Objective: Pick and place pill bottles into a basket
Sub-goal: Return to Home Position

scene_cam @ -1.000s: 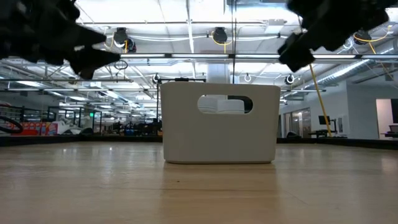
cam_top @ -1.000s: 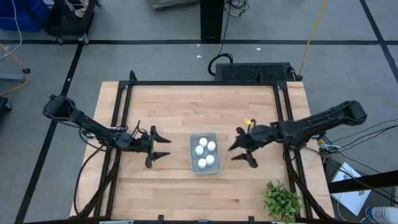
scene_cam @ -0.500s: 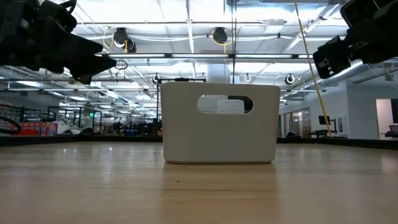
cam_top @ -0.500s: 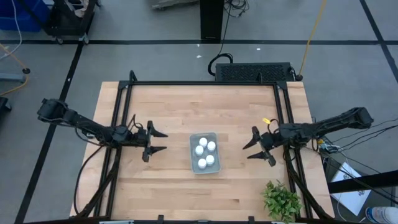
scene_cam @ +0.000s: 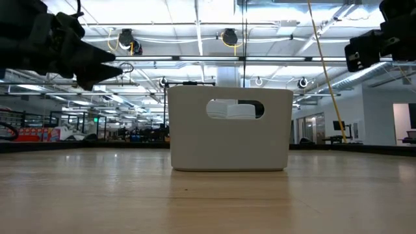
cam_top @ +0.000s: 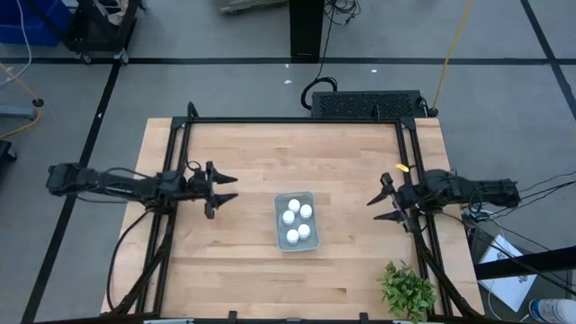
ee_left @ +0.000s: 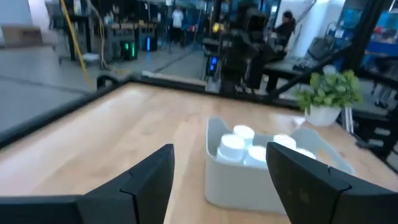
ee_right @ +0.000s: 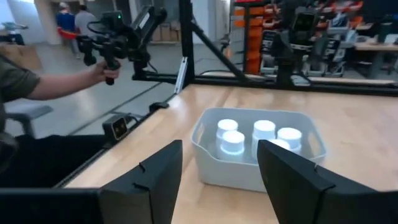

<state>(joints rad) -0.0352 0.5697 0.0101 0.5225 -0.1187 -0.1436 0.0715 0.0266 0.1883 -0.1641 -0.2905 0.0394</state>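
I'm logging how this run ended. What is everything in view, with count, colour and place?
pill bottles: five, white, standing inside the basket
basket: one, pale blue-grey, middle of the table
table: one, light wood, with a black frame
plant: one, green, table corner on the right arm's side
people: several in the background, and one nearer with an arm in view, beyond the table in the right wrist view, hand on a black grip
left pincer: one, dark, open and empty, above the table to the left of the basket
right pincer: one, dark, open and empty, near the table's right edge, clear of the basket
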